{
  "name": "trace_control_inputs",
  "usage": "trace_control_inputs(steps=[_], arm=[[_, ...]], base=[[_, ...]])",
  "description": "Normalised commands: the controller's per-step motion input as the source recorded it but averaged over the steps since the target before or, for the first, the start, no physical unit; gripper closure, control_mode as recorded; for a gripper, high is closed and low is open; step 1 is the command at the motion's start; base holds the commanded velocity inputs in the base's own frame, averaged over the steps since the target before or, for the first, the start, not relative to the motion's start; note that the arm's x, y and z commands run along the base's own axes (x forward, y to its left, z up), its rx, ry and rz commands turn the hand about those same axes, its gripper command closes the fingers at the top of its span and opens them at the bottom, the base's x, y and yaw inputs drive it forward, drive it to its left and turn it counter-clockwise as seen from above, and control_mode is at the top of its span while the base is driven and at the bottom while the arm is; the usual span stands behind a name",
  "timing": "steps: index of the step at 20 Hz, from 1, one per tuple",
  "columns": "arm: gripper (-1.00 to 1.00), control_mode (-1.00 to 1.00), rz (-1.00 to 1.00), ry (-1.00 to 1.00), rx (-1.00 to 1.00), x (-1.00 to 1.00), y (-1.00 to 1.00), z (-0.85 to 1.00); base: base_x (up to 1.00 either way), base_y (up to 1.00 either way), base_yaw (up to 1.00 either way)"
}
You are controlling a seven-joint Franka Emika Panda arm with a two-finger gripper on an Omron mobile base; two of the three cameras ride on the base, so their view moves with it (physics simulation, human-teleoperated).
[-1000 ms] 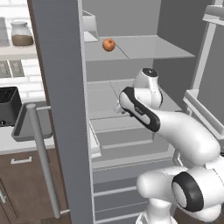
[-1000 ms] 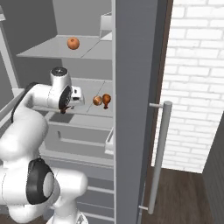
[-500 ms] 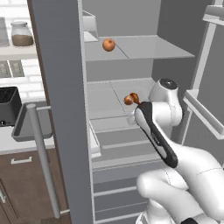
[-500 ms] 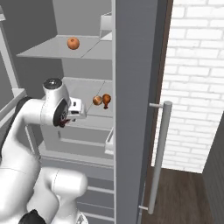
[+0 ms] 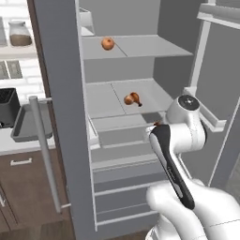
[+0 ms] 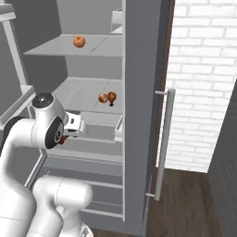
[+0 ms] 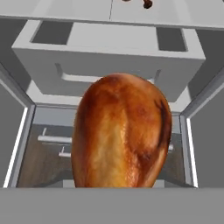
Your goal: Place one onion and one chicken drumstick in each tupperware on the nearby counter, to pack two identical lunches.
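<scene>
— Holding a chicken drumstick (image 7: 121, 133) in my gripper (image 6: 64, 135); the jaws are closed narrow on it, and it looms right in front of my hand camera.

— What's around it?

— Just past the drumstick sits a pale fridge drawer (image 7: 109, 52), close ahead of my fingers. Above the gripper, on the middle shelf (image 5: 105, 98), lies a second drumstick (image 5: 132, 99). Higher still, on the top shelf (image 5: 140, 46), sits an onion (image 5: 108, 44).

— And the tupperware?

— One grey tray (image 5: 26, 124) rests on the counter (image 5: 11, 145), well off to my gripper's left, beside the black toaster (image 5: 8, 108). The open fridge door (image 5: 58, 108) with its long handle (image 5: 44, 154) stands between my gripper and that tray.
</scene>
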Motion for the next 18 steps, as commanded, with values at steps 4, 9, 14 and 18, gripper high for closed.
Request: trace_control_inputs(steps=[4, 9, 14, 18], arm=[[1.00, 1.00, 0.00, 0.00, 0.00, 0.00, 0.00, 0.00], [1.00, 1.00, 0.00, 0.00, 0.00, 0.00, 0.00, 0.00], [1.00, 1.00, 0.00, 0.00, 0.00, 0.00, 0.00, 0.00], [1.00, 1.00, 0.00, 0.00, 0.00, 0.00, 0.00, 0.00]], base=[[-1.00, 0.41, -0.06], [-1.00, 0.87, 0.00], [-0.51, 1.00, 0.00], [0.03, 1.00, -0.04]])
